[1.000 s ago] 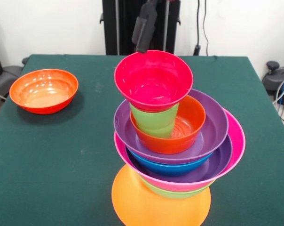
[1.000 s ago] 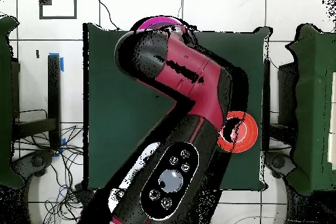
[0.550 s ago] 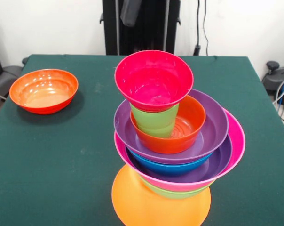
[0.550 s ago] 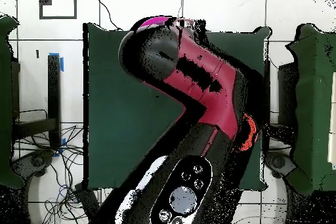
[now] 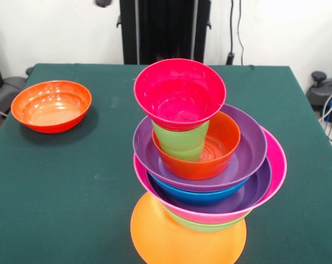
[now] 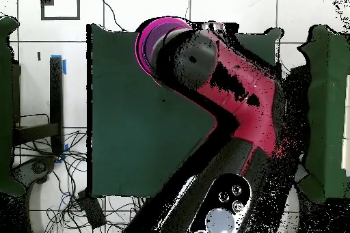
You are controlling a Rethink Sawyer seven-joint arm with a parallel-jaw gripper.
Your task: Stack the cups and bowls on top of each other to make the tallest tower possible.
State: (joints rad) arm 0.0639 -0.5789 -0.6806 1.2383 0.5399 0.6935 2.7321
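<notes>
The tower (image 5: 202, 159) stands at the near middle of the green table (image 5: 72, 192), an upturned orange base under nested bowls, with the light-green cup (image 5: 180, 140) seated in a red-orange bowl and a magenta-red bowl (image 5: 179, 93) crowning it. The one loose piece, a red-orange bowl (image 5: 51, 105), sits upright and well apart toward the far left corner in the front view. Only a dark tip of what is probably the gripper (image 5: 103, 3) shows at the top edge, above and beyond that loose bowl, and I cannot tell how its grasp is set; the overhead view shows only the arm (image 6: 232, 100) across the table.
</notes>
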